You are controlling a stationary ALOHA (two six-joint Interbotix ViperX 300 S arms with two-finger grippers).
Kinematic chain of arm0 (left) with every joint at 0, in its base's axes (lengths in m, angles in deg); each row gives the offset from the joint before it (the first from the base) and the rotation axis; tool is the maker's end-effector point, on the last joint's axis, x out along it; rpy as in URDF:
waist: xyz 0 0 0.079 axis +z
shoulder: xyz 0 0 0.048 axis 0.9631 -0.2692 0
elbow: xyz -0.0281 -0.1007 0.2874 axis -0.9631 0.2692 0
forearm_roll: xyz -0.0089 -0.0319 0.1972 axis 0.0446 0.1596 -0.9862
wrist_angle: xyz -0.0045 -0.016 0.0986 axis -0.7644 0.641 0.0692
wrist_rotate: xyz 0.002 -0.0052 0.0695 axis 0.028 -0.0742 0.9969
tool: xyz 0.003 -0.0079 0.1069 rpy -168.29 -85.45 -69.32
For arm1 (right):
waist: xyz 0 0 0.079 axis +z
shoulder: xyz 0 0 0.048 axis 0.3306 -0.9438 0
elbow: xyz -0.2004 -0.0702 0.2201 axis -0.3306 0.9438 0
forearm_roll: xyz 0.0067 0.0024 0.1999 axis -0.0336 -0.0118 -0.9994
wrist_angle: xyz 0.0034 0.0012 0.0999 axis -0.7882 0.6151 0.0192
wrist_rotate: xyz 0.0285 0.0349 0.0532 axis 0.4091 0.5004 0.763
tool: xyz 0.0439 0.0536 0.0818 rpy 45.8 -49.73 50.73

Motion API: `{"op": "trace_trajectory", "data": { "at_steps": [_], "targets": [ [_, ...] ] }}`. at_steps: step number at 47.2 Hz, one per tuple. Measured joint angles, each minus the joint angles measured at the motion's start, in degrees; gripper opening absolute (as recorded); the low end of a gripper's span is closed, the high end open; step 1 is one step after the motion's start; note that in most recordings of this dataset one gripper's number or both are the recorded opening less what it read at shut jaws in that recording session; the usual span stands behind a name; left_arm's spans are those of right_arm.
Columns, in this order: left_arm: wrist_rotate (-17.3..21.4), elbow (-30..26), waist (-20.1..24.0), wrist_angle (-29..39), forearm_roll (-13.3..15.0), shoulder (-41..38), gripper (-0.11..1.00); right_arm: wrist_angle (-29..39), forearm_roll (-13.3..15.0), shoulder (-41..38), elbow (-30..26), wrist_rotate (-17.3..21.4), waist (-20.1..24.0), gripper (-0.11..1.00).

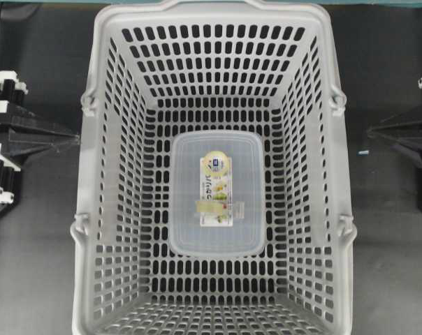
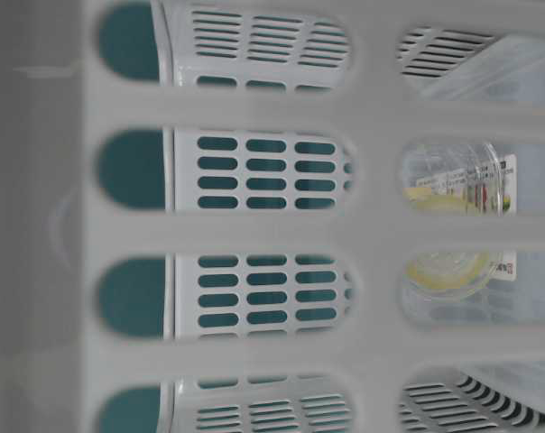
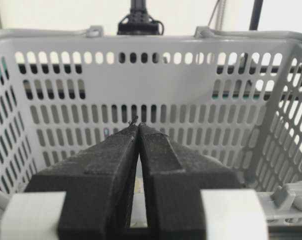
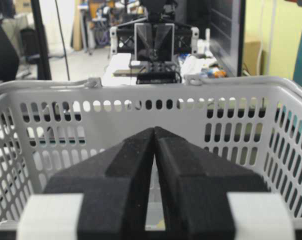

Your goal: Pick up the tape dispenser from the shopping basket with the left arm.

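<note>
Tape dispenser (image 1: pixel 216 194) lies flat mid-floor of shopping basket (image 1: pixel 99 63); left gripper (image 1: pixel 75 139) and right gripper (image 1: pixel 371 132), both closed, empty, outside its walls.

One basket (image 1: pixel 99 139) — one dispenser (image 1: pixel 216 237)

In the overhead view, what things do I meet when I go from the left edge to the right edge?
left gripper → left wall of the shopping basket → tape dispenser → the basket's right wall → right gripper
</note>
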State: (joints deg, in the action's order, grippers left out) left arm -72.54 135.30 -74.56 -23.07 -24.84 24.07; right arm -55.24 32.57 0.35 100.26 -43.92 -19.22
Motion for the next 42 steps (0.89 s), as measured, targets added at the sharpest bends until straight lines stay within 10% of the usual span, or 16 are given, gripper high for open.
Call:
{"op": "trace_trajectory", "data": {
  "at_steps": [23, 37, 42],
  "targets": [
    [-3.52, -22.24, -4.66, 25.22, -2.02, -16.17, 0.0, 5.01, -0.44, -0.53, -2.11, 1.93, -0.18, 0.02],
    [-3.78, -35.24, -4.75, 38.67, -2.11, -29.62, 0.0, 10.11, -0.35, 0.26, -2.29, 4.31, 1.23, 0.75],
    [-3.87, -39.64, -4.75, 44.12, -2.11, -34.19, 0.06, 10.46, -0.44, 0.44, -2.2, 4.39, 2.37, 0.8]
  ]
}}
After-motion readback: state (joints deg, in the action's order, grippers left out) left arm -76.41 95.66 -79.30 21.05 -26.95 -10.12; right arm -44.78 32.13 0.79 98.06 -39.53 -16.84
